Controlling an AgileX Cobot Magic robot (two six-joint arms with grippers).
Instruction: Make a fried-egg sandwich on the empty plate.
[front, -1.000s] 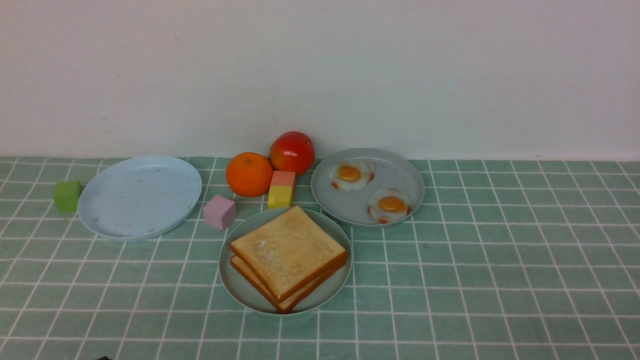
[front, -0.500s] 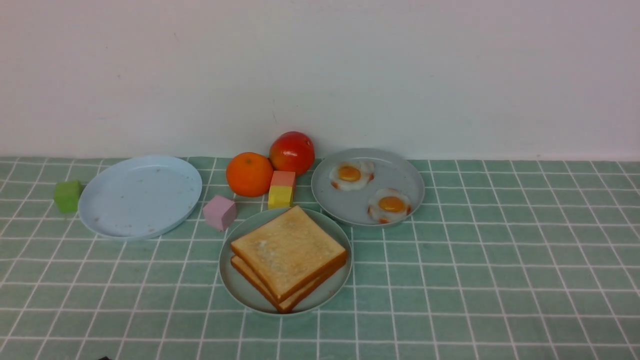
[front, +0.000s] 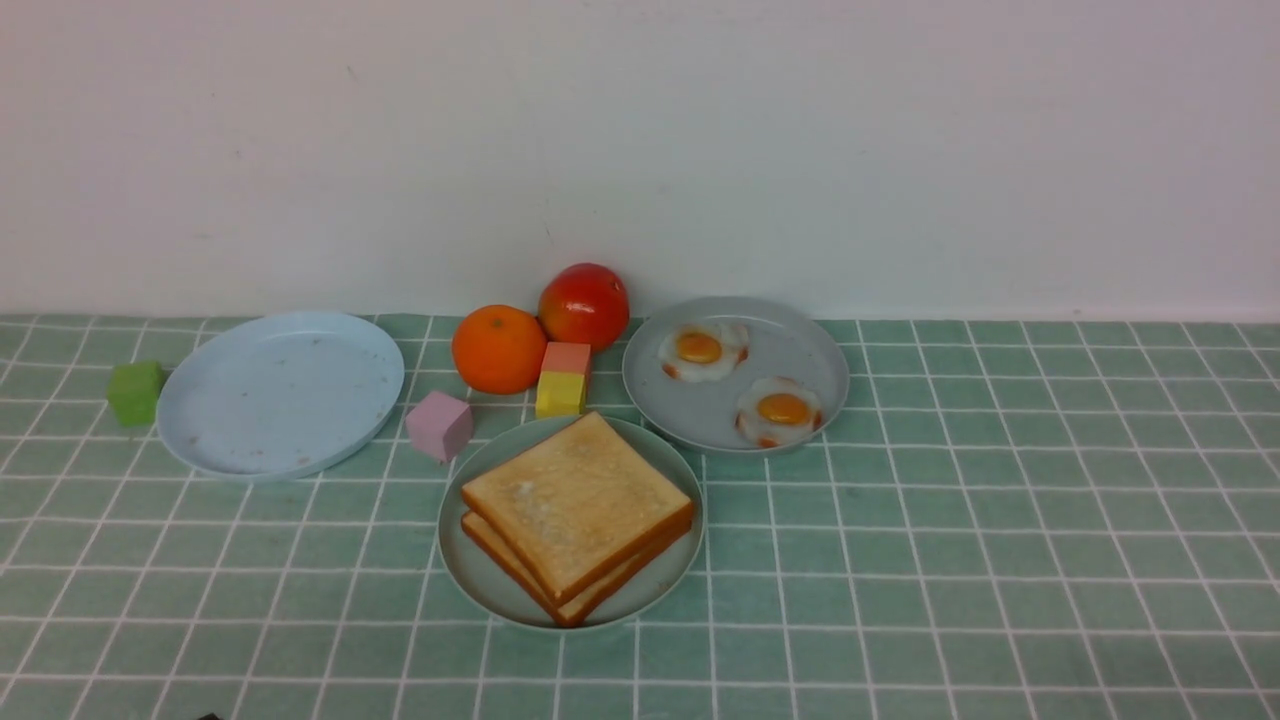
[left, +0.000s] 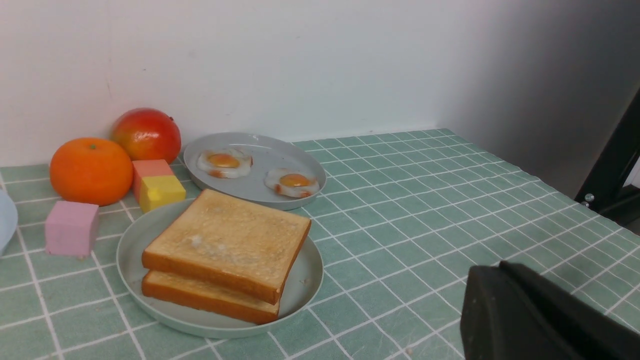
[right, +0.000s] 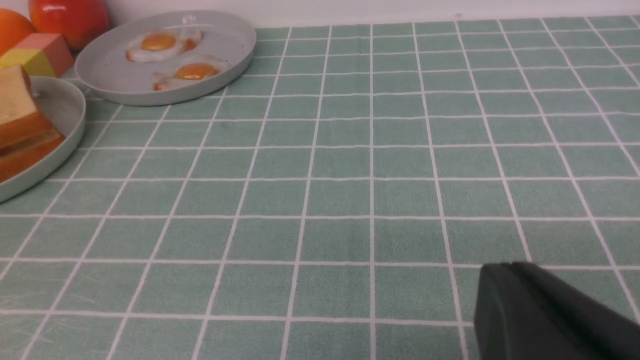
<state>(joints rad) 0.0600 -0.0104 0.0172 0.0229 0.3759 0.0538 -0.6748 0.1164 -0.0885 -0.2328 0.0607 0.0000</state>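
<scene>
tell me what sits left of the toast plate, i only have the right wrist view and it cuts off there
Observer: A pale blue plate lies to the left of the toast plate, with a pink cube between them.
Operator: anything on the blue one
Observer: No food, only a few small specks on its surface.
Operator: how many slices of toast, i see just a corner
Observer: Two toast slices, stacked, the top one turned slightly off the lower one.
</scene>
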